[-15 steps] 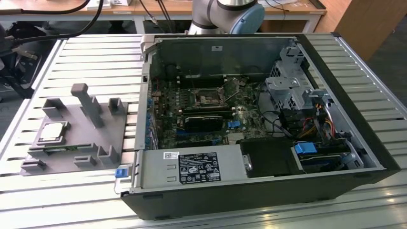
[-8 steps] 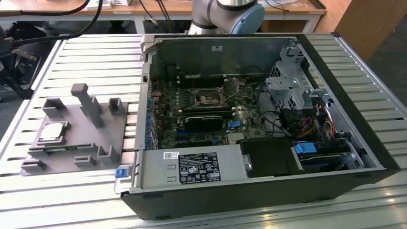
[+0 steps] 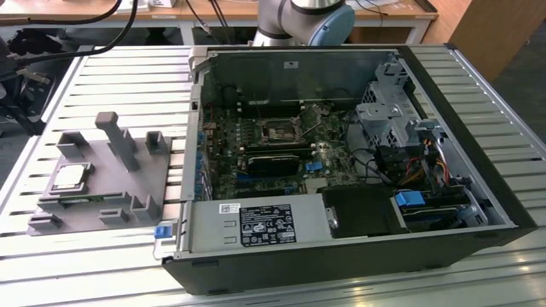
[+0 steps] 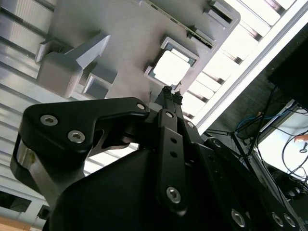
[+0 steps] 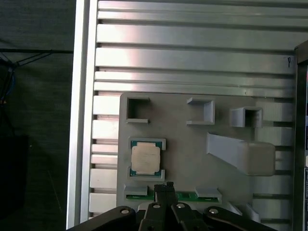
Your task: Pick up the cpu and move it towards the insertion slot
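A ribbed aluminium table [image 3: 111, 77] bears a matte grey plastic fixture plate [image 5: 192, 144]. The square silvery cpu [image 5: 145, 159] lies recessed there, and the black gripper [image 5: 164, 186] hovers nearby, fingertips pressed together, empty.

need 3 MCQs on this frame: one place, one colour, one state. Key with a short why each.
1. Where is the insertion slot?
A) on a shelf
B) on the motherboard inside the open computer case
C) on the floor

2. What colour is the fixture plate?
A) grey
B) red
C) yellow

3. What state is the cpu in?
A) lifted off the plate
B) seated in the slot
C) lying in a recess of the plate

Key:
1 B: the exterior view shows its metal frame on the board.
2 A: the plate is grey in every view.
3 C: in the first wrist view the gripper is beside the cpu and holds nothing.
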`<state>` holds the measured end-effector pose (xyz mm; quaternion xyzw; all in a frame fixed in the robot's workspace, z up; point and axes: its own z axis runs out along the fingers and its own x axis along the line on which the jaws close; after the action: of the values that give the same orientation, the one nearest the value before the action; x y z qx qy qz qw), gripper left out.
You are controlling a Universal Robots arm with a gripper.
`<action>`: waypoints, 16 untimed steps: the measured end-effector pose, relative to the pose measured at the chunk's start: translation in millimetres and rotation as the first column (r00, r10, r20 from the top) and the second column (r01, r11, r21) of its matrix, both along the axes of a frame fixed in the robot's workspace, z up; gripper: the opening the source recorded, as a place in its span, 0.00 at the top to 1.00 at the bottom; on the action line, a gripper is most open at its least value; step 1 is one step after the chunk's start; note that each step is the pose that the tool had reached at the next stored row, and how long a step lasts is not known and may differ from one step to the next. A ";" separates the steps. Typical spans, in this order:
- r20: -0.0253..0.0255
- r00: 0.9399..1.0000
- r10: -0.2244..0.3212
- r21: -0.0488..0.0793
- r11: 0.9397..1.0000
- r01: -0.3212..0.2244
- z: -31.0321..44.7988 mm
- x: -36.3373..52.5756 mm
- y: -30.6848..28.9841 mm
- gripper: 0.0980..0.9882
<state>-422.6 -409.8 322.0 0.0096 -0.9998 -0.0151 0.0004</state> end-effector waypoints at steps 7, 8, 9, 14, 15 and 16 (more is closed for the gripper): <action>0.000 1.000 0.000 0.000 1.000 0.000 -3.8 -0.5 0.0 0.99; 0.000 1.000 0.000 0.000 1.000 0.000 -4.2 -0.5 0.0 0.99; 0.000 1.000 0.000 0.000 1.000 0.000 -4.7 -0.6 0.0 0.99; 0.000 1.000 0.000 0.000 1.000 0.000 -6.8 -1.1 0.0 0.99; 0.000 1.000 0.000 0.000 1.000 0.000 -7.2 -1.3 0.0 0.99; 0.000 1.000 0.000 0.000 1.000 0.000 -7.6 -1.6 0.0 0.99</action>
<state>-424.2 -409.8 314.4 0.0096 -0.9998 -0.0151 0.0004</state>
